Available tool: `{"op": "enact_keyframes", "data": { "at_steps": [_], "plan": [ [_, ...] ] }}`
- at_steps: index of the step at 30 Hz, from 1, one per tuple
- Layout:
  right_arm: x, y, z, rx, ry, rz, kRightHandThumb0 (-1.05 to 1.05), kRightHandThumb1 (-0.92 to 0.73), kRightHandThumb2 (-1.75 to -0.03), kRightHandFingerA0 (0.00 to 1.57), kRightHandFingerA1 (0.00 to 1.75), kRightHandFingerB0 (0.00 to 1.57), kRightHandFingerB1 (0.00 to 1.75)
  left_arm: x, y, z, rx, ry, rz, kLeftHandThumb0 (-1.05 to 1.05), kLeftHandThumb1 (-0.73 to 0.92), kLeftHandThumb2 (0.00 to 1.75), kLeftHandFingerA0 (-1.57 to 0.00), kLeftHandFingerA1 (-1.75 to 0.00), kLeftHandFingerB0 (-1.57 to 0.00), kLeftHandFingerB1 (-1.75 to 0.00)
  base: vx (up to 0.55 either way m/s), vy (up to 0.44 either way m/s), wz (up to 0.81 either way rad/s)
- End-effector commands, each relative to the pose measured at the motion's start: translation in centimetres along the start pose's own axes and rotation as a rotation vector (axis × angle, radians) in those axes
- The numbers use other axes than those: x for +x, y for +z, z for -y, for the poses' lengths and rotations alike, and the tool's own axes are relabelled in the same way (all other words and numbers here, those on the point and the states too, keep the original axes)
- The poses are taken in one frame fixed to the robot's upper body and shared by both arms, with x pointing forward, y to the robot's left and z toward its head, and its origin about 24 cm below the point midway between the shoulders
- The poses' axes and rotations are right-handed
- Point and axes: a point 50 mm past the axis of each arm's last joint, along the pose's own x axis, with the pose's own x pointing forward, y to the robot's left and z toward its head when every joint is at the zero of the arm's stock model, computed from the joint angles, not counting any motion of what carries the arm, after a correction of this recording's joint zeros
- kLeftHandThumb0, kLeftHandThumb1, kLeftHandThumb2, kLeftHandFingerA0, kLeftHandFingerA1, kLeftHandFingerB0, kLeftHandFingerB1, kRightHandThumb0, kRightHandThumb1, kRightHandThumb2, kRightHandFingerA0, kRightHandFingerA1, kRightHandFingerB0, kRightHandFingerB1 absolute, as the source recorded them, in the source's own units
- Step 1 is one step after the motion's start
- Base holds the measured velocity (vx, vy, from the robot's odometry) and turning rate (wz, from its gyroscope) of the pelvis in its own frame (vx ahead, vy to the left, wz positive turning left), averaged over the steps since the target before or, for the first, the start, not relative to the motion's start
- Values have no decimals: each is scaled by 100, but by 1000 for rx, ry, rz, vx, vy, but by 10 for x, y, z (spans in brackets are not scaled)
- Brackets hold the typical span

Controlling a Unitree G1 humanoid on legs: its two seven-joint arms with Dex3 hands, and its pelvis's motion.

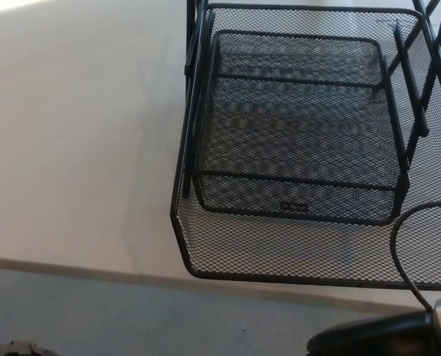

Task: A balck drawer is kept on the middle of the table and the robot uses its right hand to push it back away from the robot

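**Push not yet begun: right arm only just at the frame edge**

You had the black mesh drawer [302,141] sitting on the pale table [72,148], filling the upper right of the head view, its near rim right at the table's front edge. A smaller mesh tray [295,119] sat nested inside it. At the bottom right you could see a dark part of the right arm [376,340] with a black cable [399,252] looping above it, probably the forearm or wrist, though too little showed to be sure. The right hand itself was out of frame, so you could not tell how its fingers were set. Nothing touched the drawer. By my reading, the whole push away from the robot was left to do. The left hand was not in view.
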Motion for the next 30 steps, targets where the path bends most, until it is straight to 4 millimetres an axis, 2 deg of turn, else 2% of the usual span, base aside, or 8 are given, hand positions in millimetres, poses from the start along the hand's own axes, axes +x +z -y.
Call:
{"op": "enact_keyframes", "data": {
  "at_steps": [1,11,13,15,16,18,22,30],
  "plan": [
    [2,0,9,16,-5,-55,-72,-92,-70,28,35,20,30,-5,-1,-6,23,7,-2,-66,59,93,-39,-51,-25,-43,0,0,0],
    [3,-1,26,-16,-27,-99,-74,-92,-70,27,34,19,29,-5,-2,-7,19,7,-9,-58,55,94,-40,-54,-22,-44,0,0,0],
    [3,0,30,-33,-43,-106,-74,-92,-70,28,35,20,29,-5,-2,-7,14,6,-11,-63,67,62,-45,-37,-35,-33,0,0,0],
    [4,-2,33,-35,-48,-113,-72,-92,-69,27,35,20,30,-5,-1,-7,11,4,-4,-63,67,62,-45,-37,-36,-34,0,0,0],
    [4,-2,34,-36,-50,-116,-73,-92,-69,27,35,20,30,-4,-1,-7,12,4,-5,-59,56,94,-40,-54,-23,-44,0,0,0],
    [4,-2,36,-40,-54,-121,-73,-92,-69,28,36,20,30,-4,-1,-7,13,4,-8,-66,65,63,-44,-38,-35,-34,0,0,0],
    [2,-3,43,-43,-66,-146,-73,-92,-70,29,36,21,30,-4,-1,-8,17,4,-8,-64,66,62,-45,-38,-36,-34,0,0,0],
    [-5,-3,63,-83,-115,-194,-77,-92,-70,28,34,20,29,-5,-2,-7,6,8,-3,-57,54,93,-41,-54,-24,-45,0,0,0]
  ]
}}
